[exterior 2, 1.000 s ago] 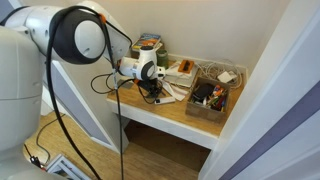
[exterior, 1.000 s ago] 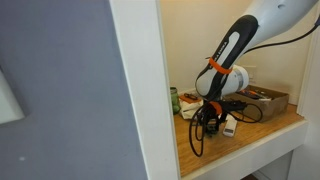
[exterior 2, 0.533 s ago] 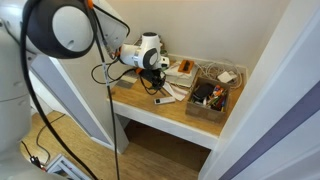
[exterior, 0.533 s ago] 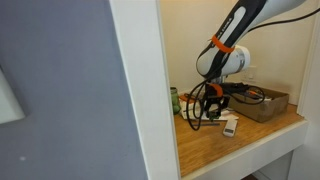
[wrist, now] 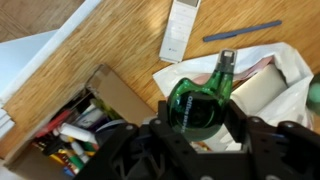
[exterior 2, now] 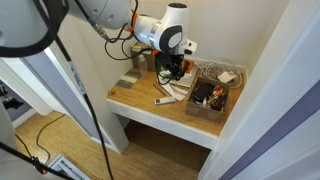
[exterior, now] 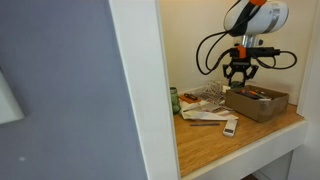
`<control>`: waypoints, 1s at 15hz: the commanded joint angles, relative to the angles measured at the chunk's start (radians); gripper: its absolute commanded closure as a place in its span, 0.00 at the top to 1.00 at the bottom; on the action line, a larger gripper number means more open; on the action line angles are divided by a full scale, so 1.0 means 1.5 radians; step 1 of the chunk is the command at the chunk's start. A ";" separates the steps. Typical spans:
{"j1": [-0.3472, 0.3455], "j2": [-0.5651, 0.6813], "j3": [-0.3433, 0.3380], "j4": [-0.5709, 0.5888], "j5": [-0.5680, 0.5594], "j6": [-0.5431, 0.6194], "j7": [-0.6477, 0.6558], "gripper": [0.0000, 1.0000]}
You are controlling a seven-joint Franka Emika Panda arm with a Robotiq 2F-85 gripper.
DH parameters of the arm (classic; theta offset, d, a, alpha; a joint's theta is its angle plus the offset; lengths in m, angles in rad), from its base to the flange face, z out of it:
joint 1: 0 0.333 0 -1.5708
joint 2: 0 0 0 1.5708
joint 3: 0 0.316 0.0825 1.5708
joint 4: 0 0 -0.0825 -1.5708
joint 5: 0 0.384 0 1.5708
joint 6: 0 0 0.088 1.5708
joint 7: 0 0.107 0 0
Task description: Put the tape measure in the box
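Note:
My gripper (wrist: 200,118) is shut on the tape measure (wrist: 198,100), a round dark green lump with white lettering and a tab sticking out. In both exterior views the gripper (exterior: 240,72) (exterior 2: 175,68) hangs well above the table, beside the box. The box (exterior: 262,104) (exterior 2: 208,108) is a shallow tan cardboard one with several small items inside. In the wrist view the box (wrist: 112,88) lies at the lower left, apart from the gripper. The tape measure is just a small dark lump in exterior view 1.
A flat white remote-like bar (wrist: 180,30) (exterior: 230,126) lies on the wooden table. White plastic and papers (wrist: 275,75) lie under the gripper. A grey-blue strip (wrist: 243,32) lies nearby. A green jar (exterior: 174,100) stands at the back, by the wall post.
The gripper has risen from the table clutter with the tape measure in it and has swung toward the box. The arm now stands much higher.

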 commanded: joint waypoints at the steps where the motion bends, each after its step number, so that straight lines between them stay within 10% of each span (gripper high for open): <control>1: -0.022 -0.027 -0.024 -0.007 0.021 -0.025 0.062 0.32; 2: -0.019 -0.014 -0.017 0.001 0.003 -0.012 0.027 0.32; 3: -0.025 -0.016 -0.021 0.001 0.002 -0.013 0.027 0.57; 8: -0.020 -0.012 -0.018 0.001 0.002 -0.013 0.024 0.57; 9: -0.020 -0.012 -0.018 0.001 0.002 -0.013 0.024 0.32; 15: -0.061 0.040 -0.046 0.057 0.027 -0.050 0.052 0.32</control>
